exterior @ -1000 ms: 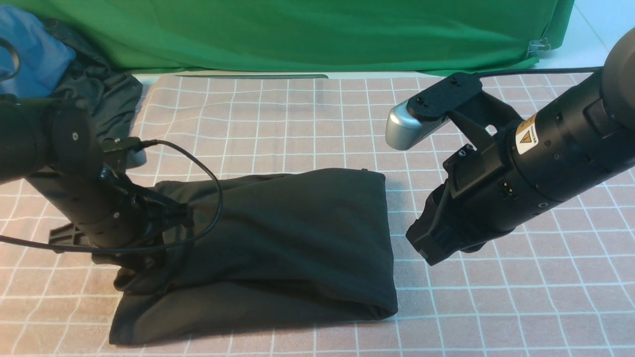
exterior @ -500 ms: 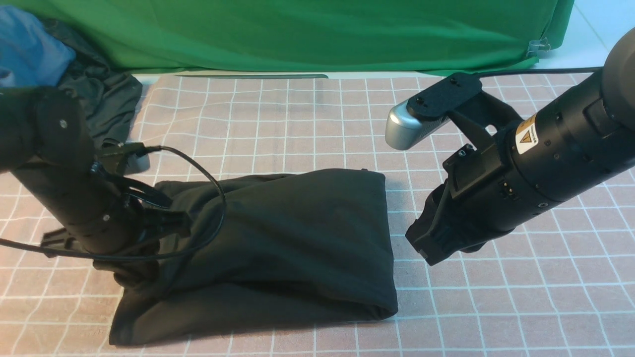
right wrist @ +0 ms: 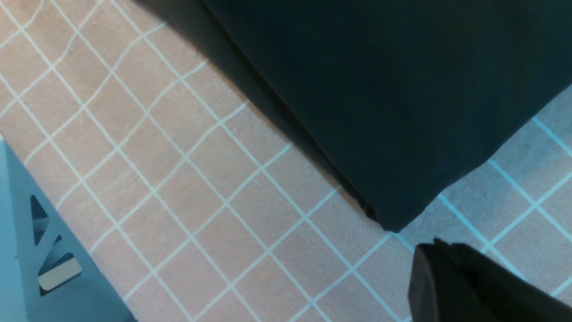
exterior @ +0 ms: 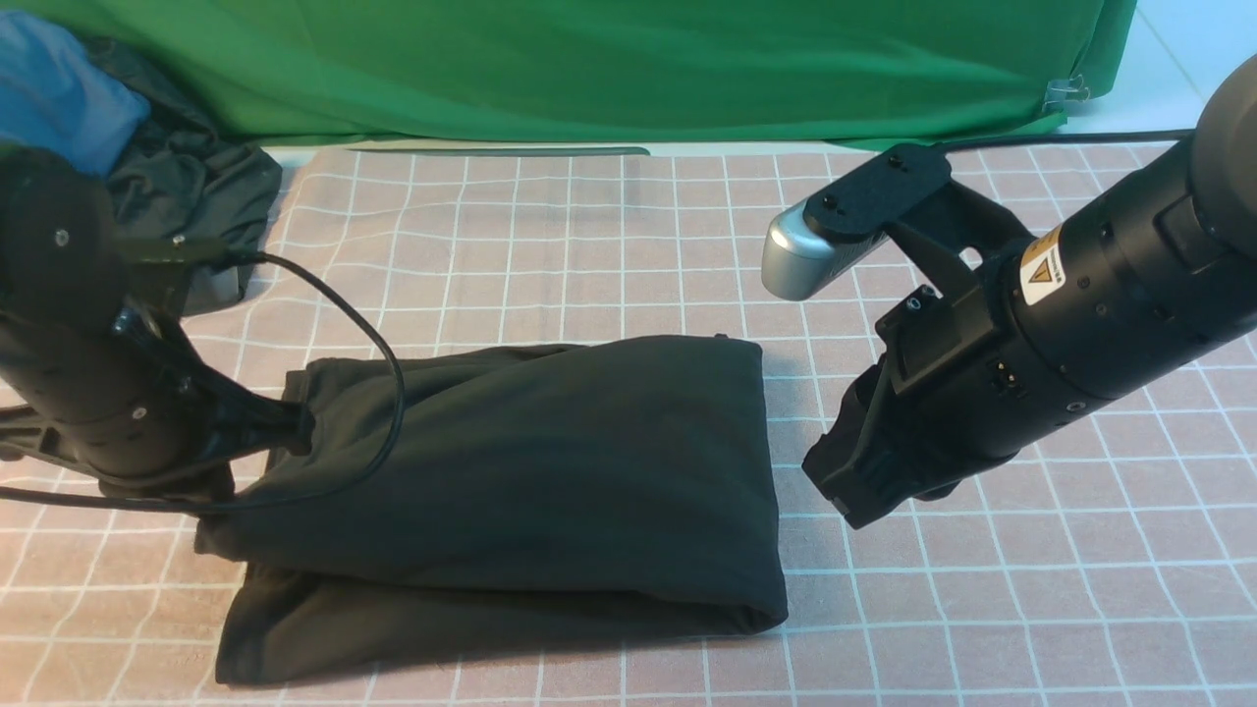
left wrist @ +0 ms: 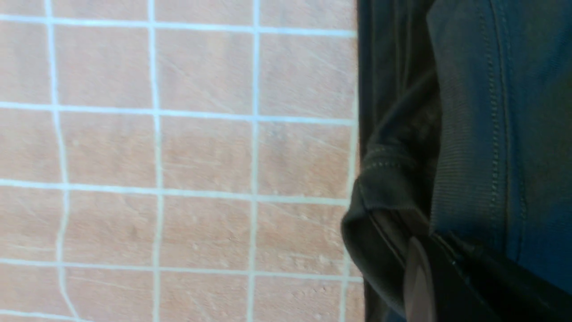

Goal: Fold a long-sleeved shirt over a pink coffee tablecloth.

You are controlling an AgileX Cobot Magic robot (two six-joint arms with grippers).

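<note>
The long-sleeved shirt (exterior: pixel 550 471) lies folded into a thick black rectangle on the pink coffee tablecloth (exterior: pixel 589 245). My left gripper (exterior: pixel 211 491) is at the shirt's left end, shut on its upper layer, whose edge is drawn out to the left over the lower layer. In the left wrist view the gripper (left wrist: pixel 429 268) pinches a hemmed fold of the shirt (left wrist: pixel 469 134) beside bare tablecloth (left wrist: pixel 178 147). My right gripper (exterior: pixel 849 491) hangs shut and empty just right of the shirt. In the right wrist view it (right wrist: pixel 435 255) is a little off the shirt's corner (right wrist: pixel 380 89).
A bright green cloth (exterior: pixel 609 69) covers the back. At the far left a blue garment (exterior: pixel 54 88) lies bunched with a smaller dark garment (exterior: pixel 196 187). The left arm's cable (exterior: pixel 388 353) loops over the shirt. A grey-blue structure (right wrist: pixel 44 268) shows in the right wrist view.
My left gripper has shut on the shirt's left end and moved left, dragging the upper layer's edge with it. The right arm has stayed put.
</note>
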